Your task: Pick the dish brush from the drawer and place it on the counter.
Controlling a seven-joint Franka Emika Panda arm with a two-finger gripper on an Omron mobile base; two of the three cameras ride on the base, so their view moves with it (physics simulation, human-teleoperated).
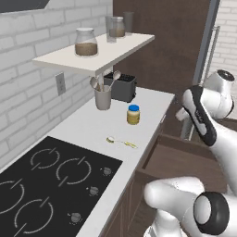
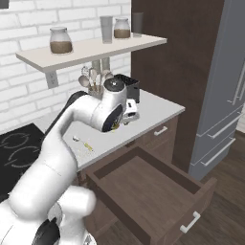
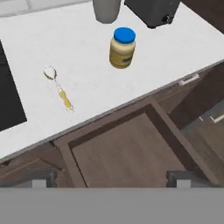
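The dish brush point(image 1: 121, 141) point(image 2: 83, 143) point(image 3: 59, 89) lies flat on the pale counter point(image 1: 88, 125) point(image 2: 155, 107) point(image 3: 175, 48), between the cooktop and a jar, its whitish head pointing toward the wall. Below the counter edge the dark brown drawer point(image 1: 178, 162) point(image 2: 143, 184) point(image 3: 127, 153) stands pulled out, its bare wooden floor showing. My gripper point(image 2: 130, 114) point(image 3: 112, 180) hangs above the drawer near the counter edge, open, its fingertips point(image 3: 43, 179) wide apart with nothing between them. It is well clear of the brush.
A blue-lidded jar point(image 1: 133, 114) point(image 3: 121, 48), a grey utensil holder point(image 1: 103, 95) point(image 3: 106, 8) and a black toaster point(image 1: 121, 87) point(image 2: 130, 85) stand on the counter. The black cooktop point(image 1: 46, 180) point(image 2: 14, 143) is left, a shelf point(image 1: 92, 55) with jars is above, and a fridge point(image 2: 225, 86) is right.
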